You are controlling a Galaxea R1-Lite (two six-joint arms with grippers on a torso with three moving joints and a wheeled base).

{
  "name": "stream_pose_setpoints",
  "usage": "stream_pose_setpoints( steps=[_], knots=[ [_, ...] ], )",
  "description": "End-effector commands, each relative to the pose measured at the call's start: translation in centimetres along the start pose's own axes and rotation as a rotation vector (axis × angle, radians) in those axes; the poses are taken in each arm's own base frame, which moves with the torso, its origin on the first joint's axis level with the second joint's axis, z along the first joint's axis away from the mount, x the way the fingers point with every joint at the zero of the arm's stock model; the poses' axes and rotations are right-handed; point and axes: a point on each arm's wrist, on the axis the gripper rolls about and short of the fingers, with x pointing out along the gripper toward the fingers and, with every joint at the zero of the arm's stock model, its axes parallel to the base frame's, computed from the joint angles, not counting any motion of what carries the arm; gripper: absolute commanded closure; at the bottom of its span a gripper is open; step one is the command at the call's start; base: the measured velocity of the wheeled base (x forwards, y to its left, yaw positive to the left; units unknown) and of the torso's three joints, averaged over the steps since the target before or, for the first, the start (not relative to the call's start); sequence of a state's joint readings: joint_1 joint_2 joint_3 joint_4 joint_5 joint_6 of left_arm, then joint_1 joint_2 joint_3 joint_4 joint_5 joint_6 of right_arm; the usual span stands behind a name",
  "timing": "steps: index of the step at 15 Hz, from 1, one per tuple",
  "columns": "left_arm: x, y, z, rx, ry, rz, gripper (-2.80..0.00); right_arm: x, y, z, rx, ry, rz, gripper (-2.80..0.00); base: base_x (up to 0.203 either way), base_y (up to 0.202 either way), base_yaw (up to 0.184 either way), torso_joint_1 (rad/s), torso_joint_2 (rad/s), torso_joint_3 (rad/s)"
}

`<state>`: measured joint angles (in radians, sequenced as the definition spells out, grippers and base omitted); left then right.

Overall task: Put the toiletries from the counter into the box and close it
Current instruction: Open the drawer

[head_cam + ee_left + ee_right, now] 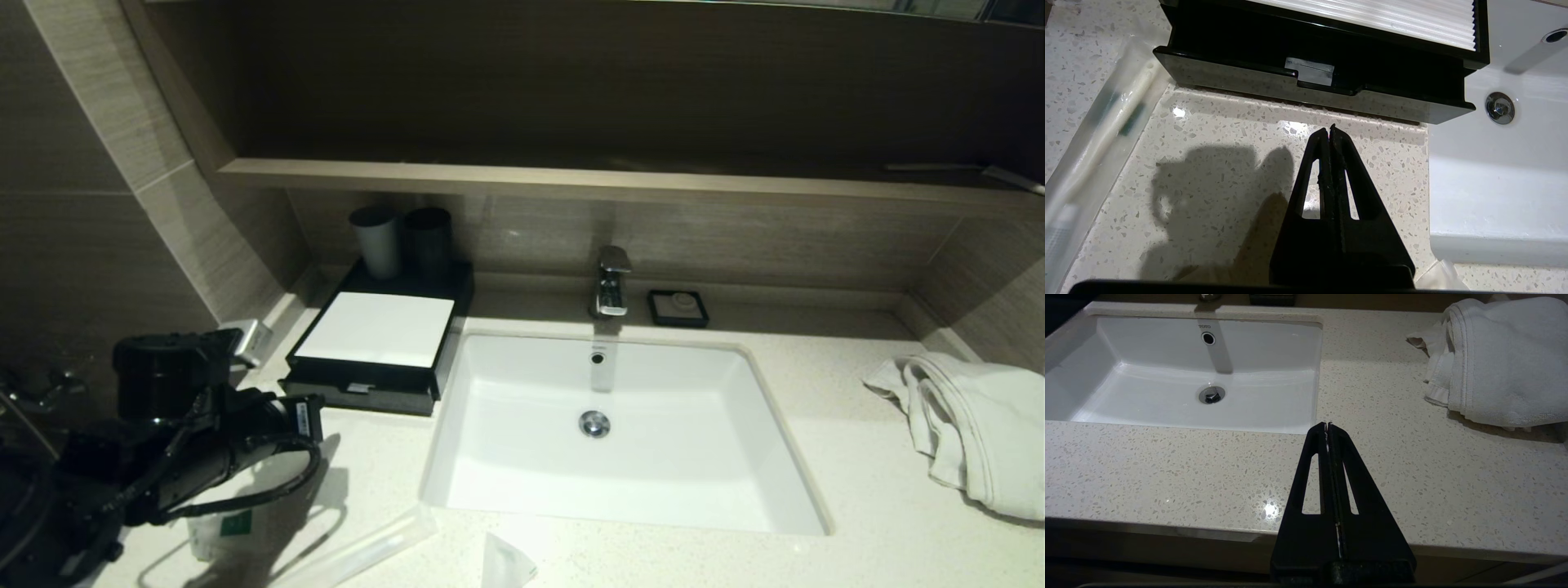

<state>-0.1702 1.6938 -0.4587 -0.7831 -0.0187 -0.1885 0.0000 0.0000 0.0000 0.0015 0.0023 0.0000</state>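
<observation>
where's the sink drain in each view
Head view: sink drain below and a little right of picture centre, in the basin floor.
Left wrist view: at the right edge, beside the box's drawer corner.
Right wrist view: upper left.
Shared landmark: the overflow hole above it.

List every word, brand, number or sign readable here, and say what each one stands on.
"TOTO": on the sink's back wall, above the overflow hole.
Green square mark on a short pouch: print unreadable.
White label on the left arm's wrist: too small to read.
Silver piece inside the box drawer: faint marking, unreadable.
</observation>
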Motion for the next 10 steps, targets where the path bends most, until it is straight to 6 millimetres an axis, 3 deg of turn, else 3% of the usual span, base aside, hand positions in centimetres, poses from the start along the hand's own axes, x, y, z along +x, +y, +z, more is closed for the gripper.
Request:
stream_pose_setpoints(
  steps=[1,10],
  knots=[
    [0.55,0.08,-0.38,-0.001,0.014,0.003,0.0,0.0,0.0,0.0,0.0,0.0,0.001,0.0,0.0,0.0,0.0,0.0,0.0,0.0],
    [1.47,0.15,-1.03,0.006,0.019,0.006,0.0,0.0,0.0,0.0,0.0,0.0,0.001,0.0,0.0,0.0,0.0,0.0,0.0,0.0]
  ],
)
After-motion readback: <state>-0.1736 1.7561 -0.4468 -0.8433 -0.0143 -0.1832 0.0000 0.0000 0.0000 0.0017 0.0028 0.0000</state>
